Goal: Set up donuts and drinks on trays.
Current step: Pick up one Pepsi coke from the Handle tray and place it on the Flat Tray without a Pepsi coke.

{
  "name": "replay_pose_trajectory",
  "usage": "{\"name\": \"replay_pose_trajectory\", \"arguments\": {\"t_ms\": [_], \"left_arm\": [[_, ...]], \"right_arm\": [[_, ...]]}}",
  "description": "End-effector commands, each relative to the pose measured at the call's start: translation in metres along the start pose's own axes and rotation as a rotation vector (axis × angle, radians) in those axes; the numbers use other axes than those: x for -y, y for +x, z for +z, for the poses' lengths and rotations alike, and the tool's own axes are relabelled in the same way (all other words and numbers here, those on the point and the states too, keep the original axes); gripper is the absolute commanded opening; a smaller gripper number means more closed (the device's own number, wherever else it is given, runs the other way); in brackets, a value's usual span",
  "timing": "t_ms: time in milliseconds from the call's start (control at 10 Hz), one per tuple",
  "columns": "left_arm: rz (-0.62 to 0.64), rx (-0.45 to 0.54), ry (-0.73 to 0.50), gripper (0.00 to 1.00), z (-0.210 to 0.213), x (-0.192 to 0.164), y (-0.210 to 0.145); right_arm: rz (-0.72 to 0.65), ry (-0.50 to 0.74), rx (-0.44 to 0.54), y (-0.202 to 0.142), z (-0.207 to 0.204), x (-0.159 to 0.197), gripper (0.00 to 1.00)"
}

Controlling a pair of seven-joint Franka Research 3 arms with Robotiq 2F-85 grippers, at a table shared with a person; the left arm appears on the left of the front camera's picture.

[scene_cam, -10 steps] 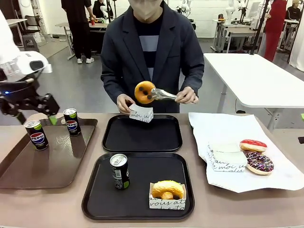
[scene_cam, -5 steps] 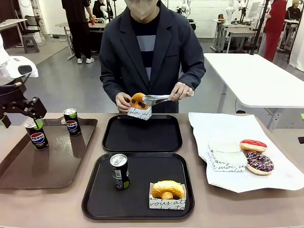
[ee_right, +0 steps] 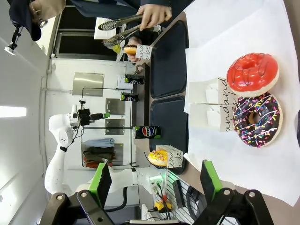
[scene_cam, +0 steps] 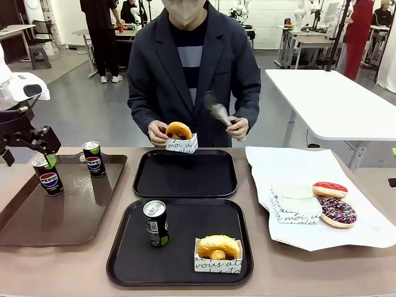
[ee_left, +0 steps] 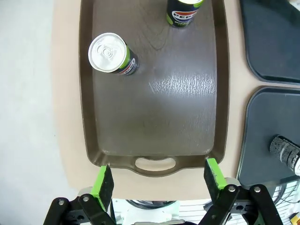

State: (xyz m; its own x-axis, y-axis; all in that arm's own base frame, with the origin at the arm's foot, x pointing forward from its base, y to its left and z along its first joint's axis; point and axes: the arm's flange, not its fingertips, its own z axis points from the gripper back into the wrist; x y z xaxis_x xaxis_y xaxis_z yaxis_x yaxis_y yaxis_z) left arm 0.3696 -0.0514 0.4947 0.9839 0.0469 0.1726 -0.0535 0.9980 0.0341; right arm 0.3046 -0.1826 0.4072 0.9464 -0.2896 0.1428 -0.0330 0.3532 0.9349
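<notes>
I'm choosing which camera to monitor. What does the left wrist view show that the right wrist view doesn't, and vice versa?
Left wrist: the brown tray, handle cutout included, and a Pepsi can's silver top from above. Right wrist: the red-iced donut and sprinkled chocolate donut on white paper, plus the person's tongs. Both: the two black trays and the can on the nearer one.

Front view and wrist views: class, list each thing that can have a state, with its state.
left tool, open, holding nothing
right tool, open, holding nothing
near tray, carries one can and one sleeved donut
far tray, flat, nothing set on it
held donut, sleeved, in the person's hand
tongs, raised, gripping nothing
brown-tray cans, both upright
iced donuts, unsleeved, on white paper
</notes>
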Motion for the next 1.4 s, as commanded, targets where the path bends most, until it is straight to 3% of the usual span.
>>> {"name": "replay_pose_trajectory", "arguments": {"t_ms": [0,200,700,1300], "left_arm": [[0.098,-0.017,-0.007,1.0,-0.009,0.0,0.046],[0.162,-0.086,-0.026,1.0,-0.023,-0.006,0.09],[0.262,-0.053,0.016,1.0,-0.039,-0.047,0.139],[0.236,-0.1,-0.008,1.0,-0.074,-0.079,0.122]], "right_arm": [[0.011,0.021,0.007,0.001,-0.001,0.0,1.0],[0.011,0.021,0.007,0.001,-0.001,0.0,1.0],[0.011,0.021,0.007,0.001,-0.001,0.0,1.0],[0.011,0.021,0.007,0.001,-0.001,0.0,1.0]]}}
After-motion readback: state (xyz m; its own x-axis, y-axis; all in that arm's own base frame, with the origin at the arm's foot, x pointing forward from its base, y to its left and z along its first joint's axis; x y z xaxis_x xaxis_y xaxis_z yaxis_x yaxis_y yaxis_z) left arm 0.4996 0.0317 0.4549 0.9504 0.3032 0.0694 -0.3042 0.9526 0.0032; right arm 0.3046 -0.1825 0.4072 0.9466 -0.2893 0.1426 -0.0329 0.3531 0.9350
